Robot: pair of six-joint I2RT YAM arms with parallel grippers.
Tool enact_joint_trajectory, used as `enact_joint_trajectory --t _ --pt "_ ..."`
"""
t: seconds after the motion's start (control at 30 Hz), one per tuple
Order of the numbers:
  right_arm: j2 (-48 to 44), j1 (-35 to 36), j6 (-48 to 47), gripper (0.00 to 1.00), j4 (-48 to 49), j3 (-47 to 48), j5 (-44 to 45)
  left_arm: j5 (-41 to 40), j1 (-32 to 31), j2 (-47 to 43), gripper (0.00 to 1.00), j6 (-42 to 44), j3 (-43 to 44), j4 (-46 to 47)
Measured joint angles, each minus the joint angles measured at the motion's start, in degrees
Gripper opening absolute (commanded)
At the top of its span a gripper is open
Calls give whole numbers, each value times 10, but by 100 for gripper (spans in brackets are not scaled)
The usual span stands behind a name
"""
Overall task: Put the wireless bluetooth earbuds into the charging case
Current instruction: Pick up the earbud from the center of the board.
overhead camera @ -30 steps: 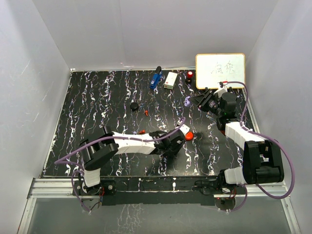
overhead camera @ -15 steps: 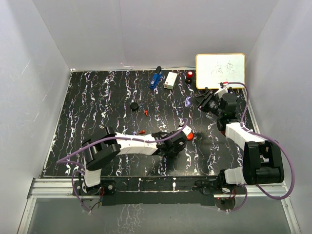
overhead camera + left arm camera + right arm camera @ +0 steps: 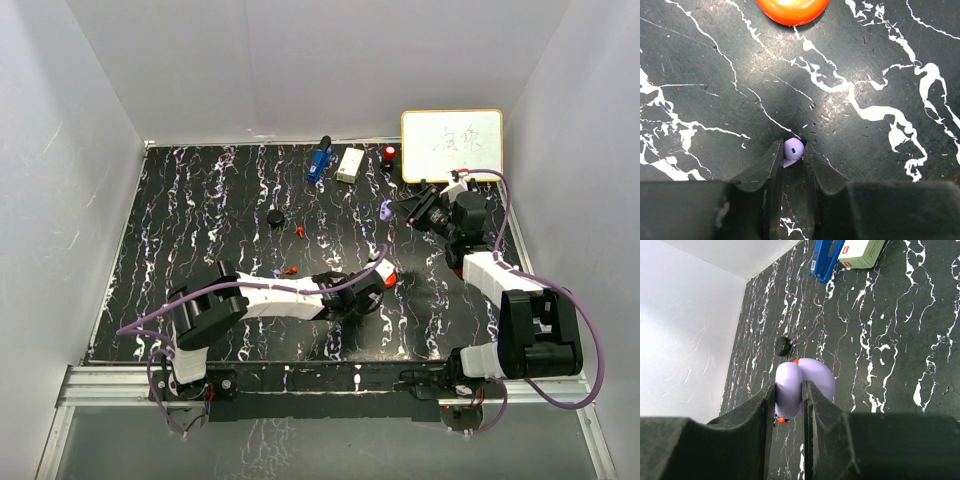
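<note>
On the marbled black tabletop [image 3: 715, 75], near its front edge, the left gripper [image 3: 792, 150] pinches a smooth, rounded lilac earbud [image 3: 795, 146], with a glossy orange case [image 3: 792, 9] nearby. Right of centre, the right gripper [image 3: 789, 387] clamps a bulbous purple case [image 3: 817, 377].

the whiteboard [image 3: 452, 145] bears two handwritten characters, too faint to read; red print on the white box [image 3: 862, 251] is illegible.

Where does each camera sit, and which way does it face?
Top external: above and behind, looking down at the table; both arms show.
Left wrist: on the left arm, facing down; left gripper pinches a purple earbud.
Right wrist: on the right arm, facing across the table; right gripper holds a purple case.
Shared: blue gadget, top and right wrist.
</note>
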Motion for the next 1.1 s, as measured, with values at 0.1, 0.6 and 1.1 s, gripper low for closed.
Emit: enact_joint_trajectory --t 0.1,0.6,1.1 --pt "0 0 0 0 0 0 0 -1 -1 0 4 -2 0 0" --pt "2 -1 7 0 14 -10 -21 120 272 -270 0 -59 -130 146" --pt "94 -1 155 0 244 -68 -102 383 399 -112 0 -340 -193 620"
